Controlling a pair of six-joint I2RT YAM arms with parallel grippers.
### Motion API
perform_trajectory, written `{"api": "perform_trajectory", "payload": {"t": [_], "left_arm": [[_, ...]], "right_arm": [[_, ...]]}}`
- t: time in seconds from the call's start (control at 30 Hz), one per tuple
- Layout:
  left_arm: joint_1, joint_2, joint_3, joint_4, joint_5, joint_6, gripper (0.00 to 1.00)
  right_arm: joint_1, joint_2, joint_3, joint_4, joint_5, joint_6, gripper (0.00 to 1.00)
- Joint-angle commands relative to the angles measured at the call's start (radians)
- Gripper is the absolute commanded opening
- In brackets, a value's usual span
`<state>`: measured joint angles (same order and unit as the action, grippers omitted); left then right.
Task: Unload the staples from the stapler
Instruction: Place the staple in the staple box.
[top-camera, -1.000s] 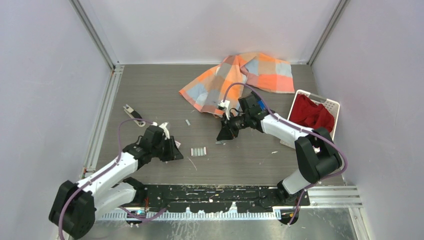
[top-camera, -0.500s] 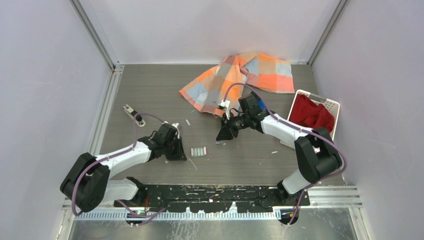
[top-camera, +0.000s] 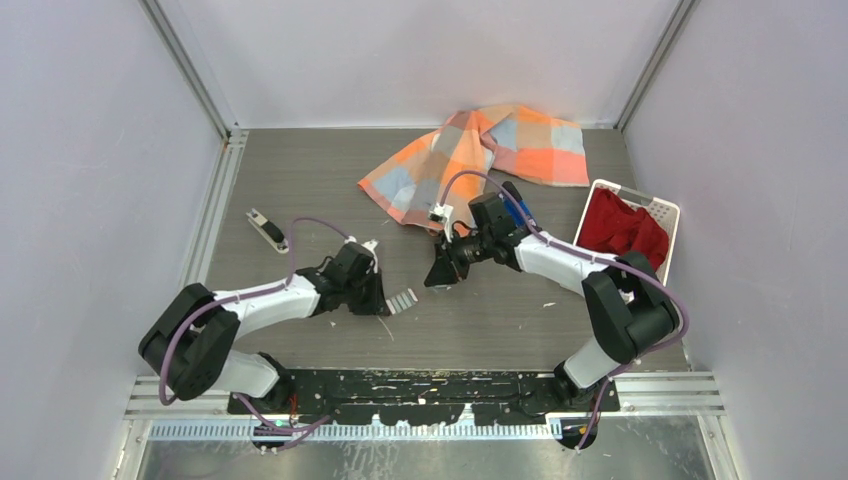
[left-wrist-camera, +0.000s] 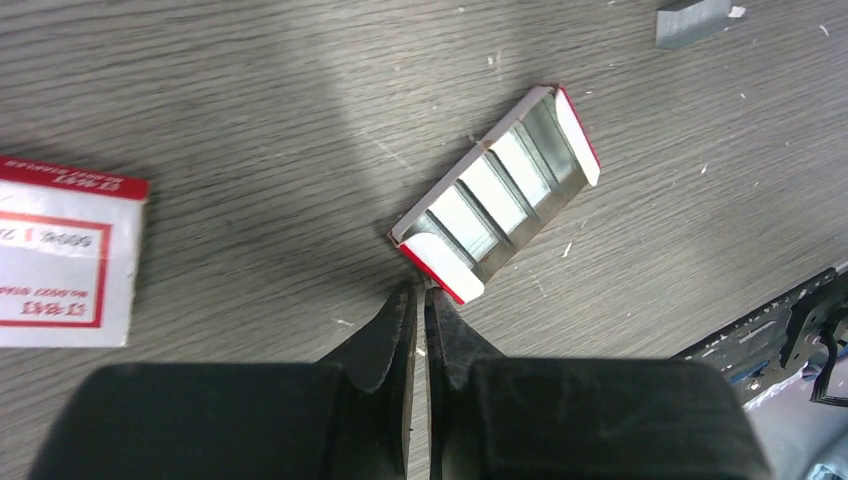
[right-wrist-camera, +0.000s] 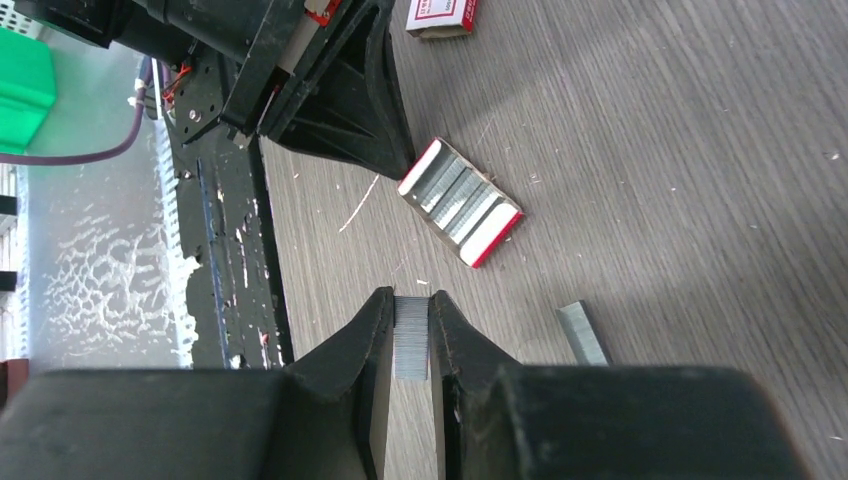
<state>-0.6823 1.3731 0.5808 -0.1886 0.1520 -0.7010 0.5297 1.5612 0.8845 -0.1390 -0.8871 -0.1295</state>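
My right gripper (right-wrist-camera: 410, 300) is shut on a short grey strip of staples (right-wrist-camera: 411, 340) and holds it well above the table, in the top view (top-camera: 441, 273) too. My left gripper (left-wrist-camera: 421, 292) is shut and empty; its tips touch the near end of an open white-and-red tray (left-wrist-camera: 497, 193) that holds several staple strips. That tray also shows in the top view (top-camera: 402, 299) and the right wrist view (right-wrist-camera: 460, 202). A slim blue thing, probably the stapler (top-camera: 514, 200), lies by the cloth behind my right wrist, partly hidden.
A white-and-red box (left-wrist-camera: 62, 255) lies left of the tray. A loose staple strip (right-wrist-camera: 583, 334) lies near my right gripper. A checked cloth (top-camera: 470, 155) is at the back. A white basket with red cloth (top-camera: 628, 228) is right. A small dark-and-silver object (top-camera: 266, 228) lies far left.
My left gripper has moved right up to the staple tray, which has turned a little. My right gripper has shifted slightly left with the strip in it.
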Motion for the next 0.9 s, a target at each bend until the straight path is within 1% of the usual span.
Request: {"api": "perform_trajectory", "payload": {"t": [0.0, 0.17, 0.27, 0.33, 0.43, 0.6, 0.67, 0.73, 0.87], "left_arm": [[-0.031, 0.042, 0.024, 0.023, -0.037, -0.005, 0.08], [-0.049, 0.08, 0.041, 0.039, -0.033, -0.014, 0.09], [-0.05, 0.065, 0.032, 0.033, -0.034, -0.014, 0.09], [-0.05, 0.024, 0.019, 0.009, -0.046, -0.01, 0.1], [-0.05, -0.073, 0.009, -0.076, -0.086, 0.005, 0.13], [-0.051, -0.274, 0.026, -0.22, -0.151, 0.061, 0.16], [-0.05, -0.353, 0.064, -0.289, -0.177, 0.09, 0.21], [-0.049, -0.414, 0.121, -0.364, -0.205, 0.118, 0.3], [-0.047, -0.479, 0.317, -0.555, -0.258, 0.202, 0.4]], "right_arm": [[0.013, 0.004, -0.013, 0.093, 0.002, 0.073, 0.12], [0.039, 0.02, -0.021, 0.128, 0.04, 0.104, 0.12], [0.069, 0.032, -0.011, 0.133, 0.091, 0.111, 0.12], [0.084, 0.039, -0.001, 0.136, 0.143, 0.115, 0.12], [0.122, 0.049, 0.021, 0.126, 0.228, 0.103, 0.12], [0.188, 0.077, 0.092, 0.078, 0.356, 0.059, 0.12], [0.215, 0.095, 0.124, 0.059, 0.399, 0.038, 0.12], [0.241, 0.108, 0.148, 0.044, 0.44, 0.027, 0.13], [0.288, 0.121, 0.158, 0.044, 0.518, 0.027, 0.13]]}}
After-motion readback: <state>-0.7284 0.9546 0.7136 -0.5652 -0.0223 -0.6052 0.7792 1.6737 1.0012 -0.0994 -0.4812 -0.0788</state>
